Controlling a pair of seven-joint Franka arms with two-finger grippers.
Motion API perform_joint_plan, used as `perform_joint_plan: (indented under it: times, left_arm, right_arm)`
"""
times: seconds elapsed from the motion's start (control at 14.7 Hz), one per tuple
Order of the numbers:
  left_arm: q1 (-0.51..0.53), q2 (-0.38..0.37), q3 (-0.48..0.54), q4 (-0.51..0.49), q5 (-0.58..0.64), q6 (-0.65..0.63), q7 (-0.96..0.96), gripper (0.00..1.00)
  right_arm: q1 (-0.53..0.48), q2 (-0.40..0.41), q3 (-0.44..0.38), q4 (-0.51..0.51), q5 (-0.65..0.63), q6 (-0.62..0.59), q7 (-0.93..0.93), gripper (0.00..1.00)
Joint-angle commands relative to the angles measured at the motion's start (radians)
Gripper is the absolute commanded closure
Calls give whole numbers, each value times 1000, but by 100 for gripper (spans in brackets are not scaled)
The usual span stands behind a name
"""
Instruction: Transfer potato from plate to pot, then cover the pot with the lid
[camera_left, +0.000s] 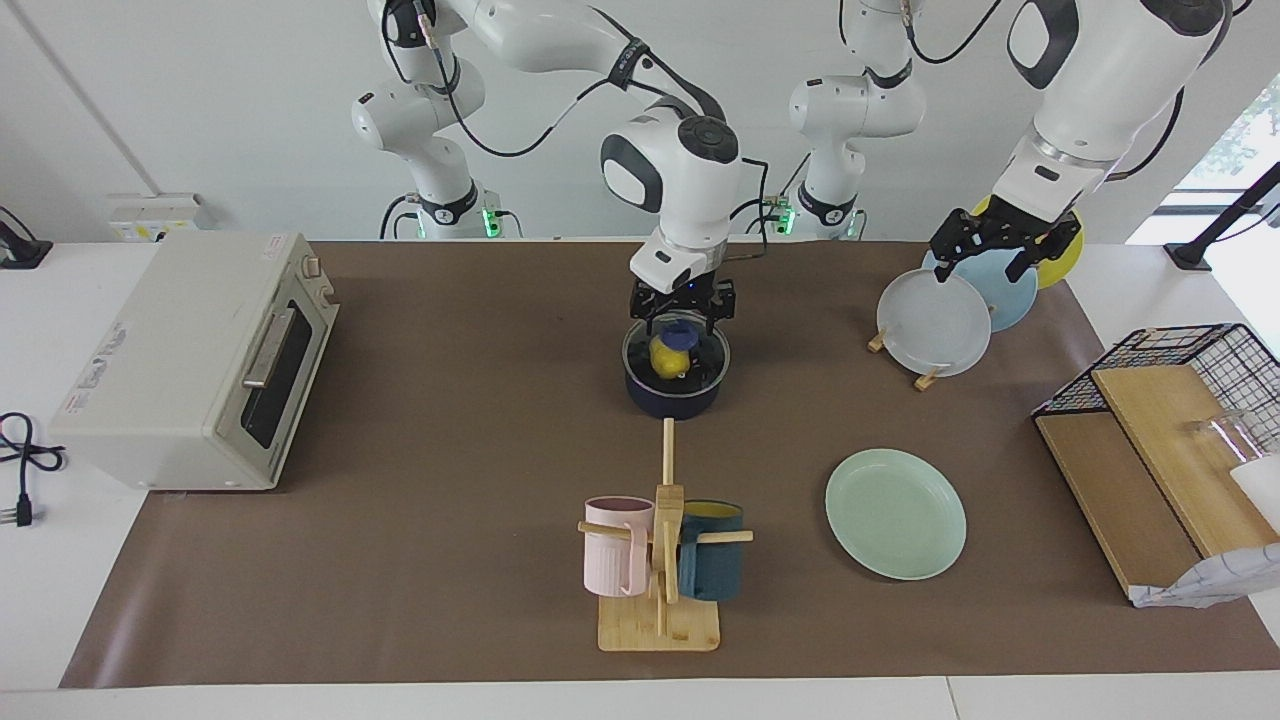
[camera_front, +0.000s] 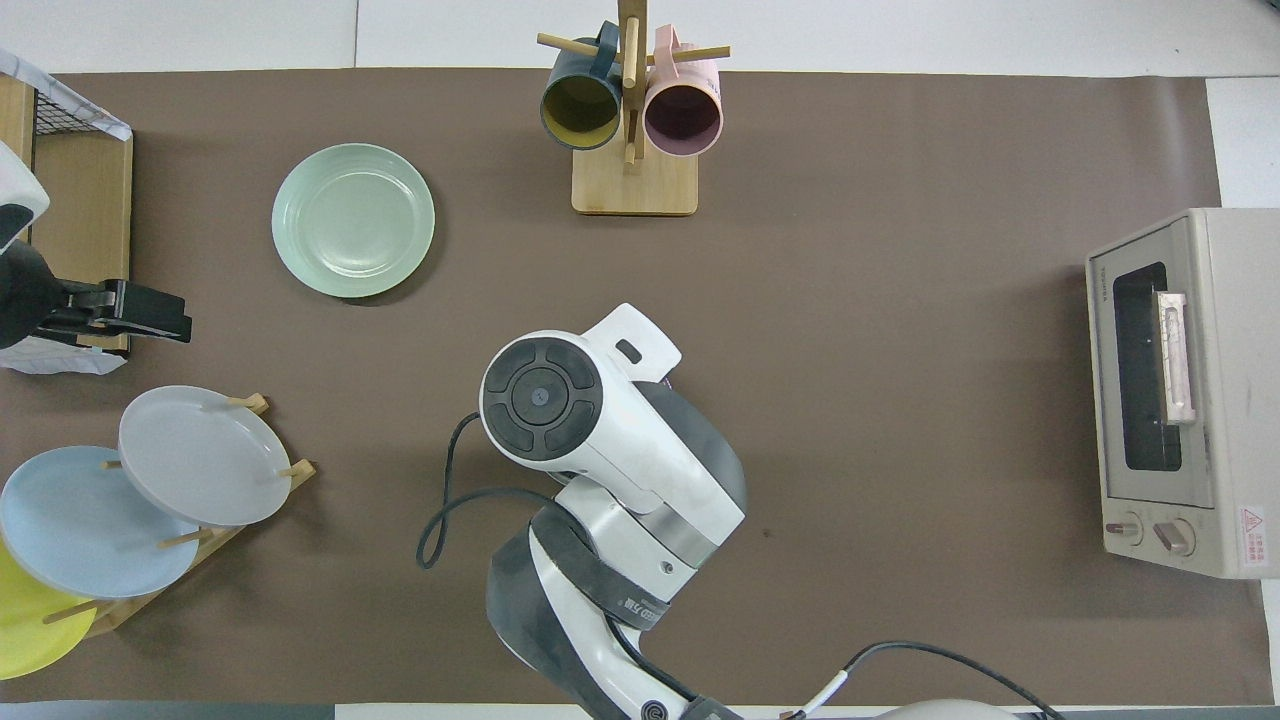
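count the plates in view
4: the mint-green plate flat on the table beside the mug stand, and grey-white, light blue and yellow plates upright in the rack.

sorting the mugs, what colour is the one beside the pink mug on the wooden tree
Dark teal, yellow inside; the overhead view shows it best.
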Motion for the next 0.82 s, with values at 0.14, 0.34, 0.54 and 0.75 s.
perform_joint_plan:
  times: [0.14, 0.34, 0.54, 0.75]
  left_arm:
    - [-13, -27, -3, -18, -8, -8, -13, 0]
    - [-16, -28, -5, -14, -8, -9, -13, 0]
    - [-16, -28, -5, -14, -8, -9, -13, 0]
    - [-16, -28, -5, -14, -8, -9, -12, 0]
  right_arm:
    - [-155, -114, 8, 4, 3, -108, -161, 0]
    - [-226, -148, 5, 14, 3, -137, -204, 0]
    - [-318, -188, 5, 14, 3, -180, -234, 0]
    - [-438, -229, 3, 16, 4, -260, -401, 0]
